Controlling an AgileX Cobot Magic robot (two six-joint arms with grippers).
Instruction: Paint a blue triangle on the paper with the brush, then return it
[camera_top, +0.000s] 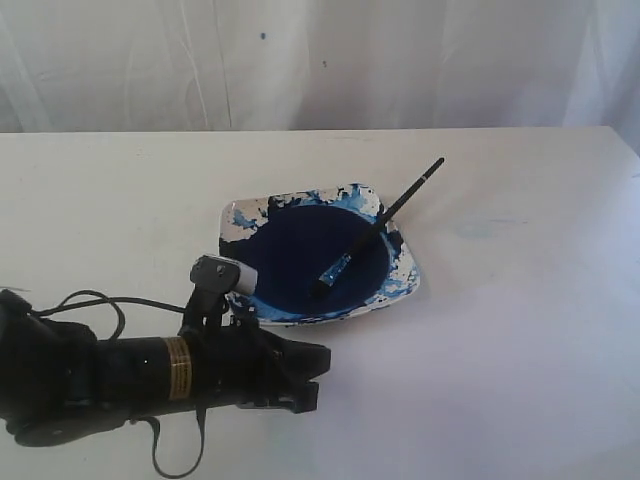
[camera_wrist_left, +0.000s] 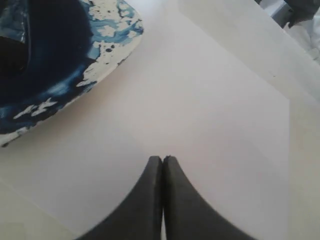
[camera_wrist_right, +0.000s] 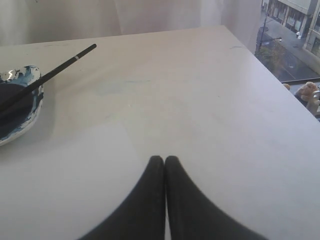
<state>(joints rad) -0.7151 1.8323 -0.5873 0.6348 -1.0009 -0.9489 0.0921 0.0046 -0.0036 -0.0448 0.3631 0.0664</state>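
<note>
the brush (camera_top: 385, 213) lies in the dish (camera_top: 404, 287). its bristle tip rests in the dark navy paint pool (camera_top: 300, 255) near the dish's middle. its black handle leans across the dish's far right rim and sticks out past it, with the end hanging above the surface (camera_top: 120, 190). nothing is holding the brush. the dish's rim is white, splashed with lighter blue.

the paper (camera_wrist_left: 200, 120) spreads out plain and white just beside the dish, and one straight edge of it shows well away from the dish.

the left fingers (camera_top: 308, 365) hover just off the dish's near left corner, on a dark arm. in the left wrist view we see them pressed flat together over the paper, gripping nothing.

the right fingers (camera_wrist_right: 160, 166) are shut tight too, empty, and sit well apart from the dish on the side where the brush handle points. a faint bluish smudge (camera_wrist_right: 120, 87) lies on the white between them and the dish. white cloth (camera_top: 400, 60) hangs behind the surface, beyond the dish.
</note>
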